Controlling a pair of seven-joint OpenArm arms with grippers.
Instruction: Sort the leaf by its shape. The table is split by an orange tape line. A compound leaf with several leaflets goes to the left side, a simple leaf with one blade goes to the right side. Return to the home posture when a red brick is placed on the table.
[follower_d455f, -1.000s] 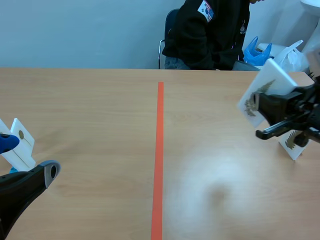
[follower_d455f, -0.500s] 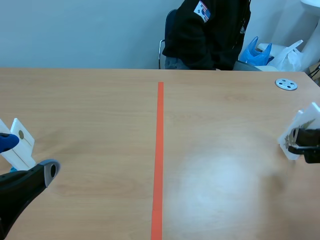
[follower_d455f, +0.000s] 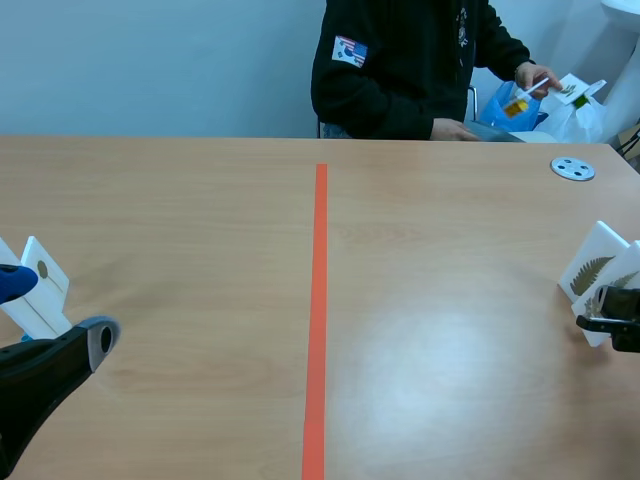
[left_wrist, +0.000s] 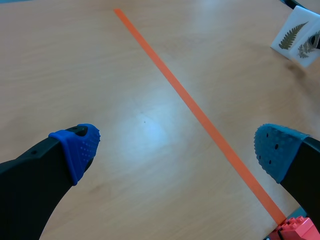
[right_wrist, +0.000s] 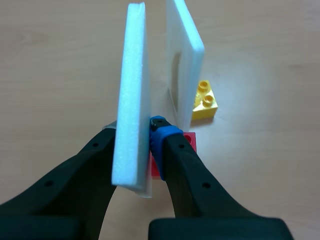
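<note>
Leaf card (right_wrist: 131, 100) is clamped upright between the fingers of the right claw (right_wrist: 134, 135). It is seen edge-on, with its long axis rising straight up from the bench (right_wrist: 60, 60) and its flat faces pressed against the pads. A red brick (right_wrist: 188, 141) is seen at its foot, beside the claw. Just ahead and to one side, a second card (right_wrist: 184, 60) is stood on a yellow brick (right_wrist: 204, 100), close and nearly parallel, crowding that side. In the scene view both cards are set right of the orange tape line (follower_d455f: 318, 310), and a fern is printed on the farther one. The left claw (left_wrist: 177, 147) is held wide open over the tape with nothing gripped, and another card (follower_d455f: 38, 285) is stood near it. A person (follower_d455f: 400, 60) is seated across the bench.
</note>
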